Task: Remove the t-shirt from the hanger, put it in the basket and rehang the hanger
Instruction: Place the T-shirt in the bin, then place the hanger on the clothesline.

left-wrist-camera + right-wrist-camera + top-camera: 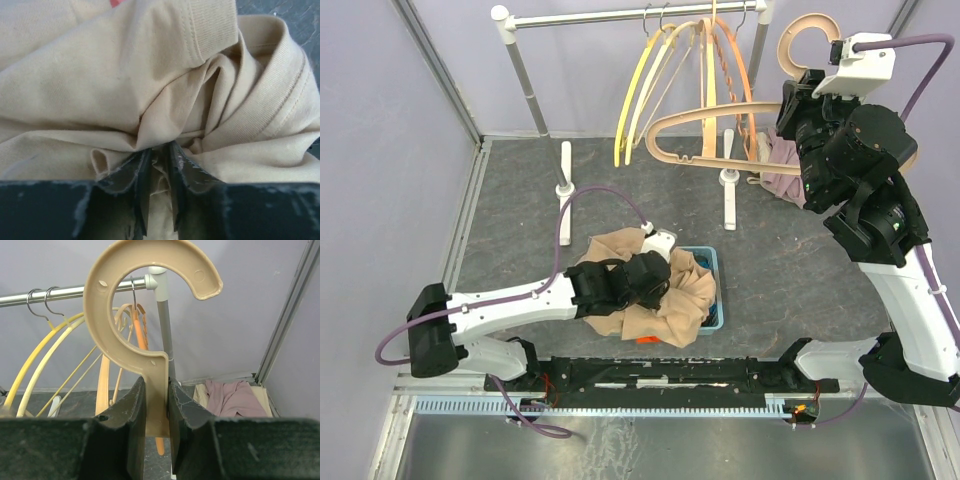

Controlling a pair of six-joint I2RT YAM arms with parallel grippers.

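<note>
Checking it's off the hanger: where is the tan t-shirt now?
The t-shirt lies bunched over the blue bin in the top view's lower middle, under the left gripper, away from the hanger.

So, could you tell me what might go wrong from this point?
A fold of the t-shirt sits between the fingers of the left gripper, so lifting away may drag it out of the blue basket. The right gripper holds the hanger only by its thin neck; it could pivot into the rack's hangers.
</note>
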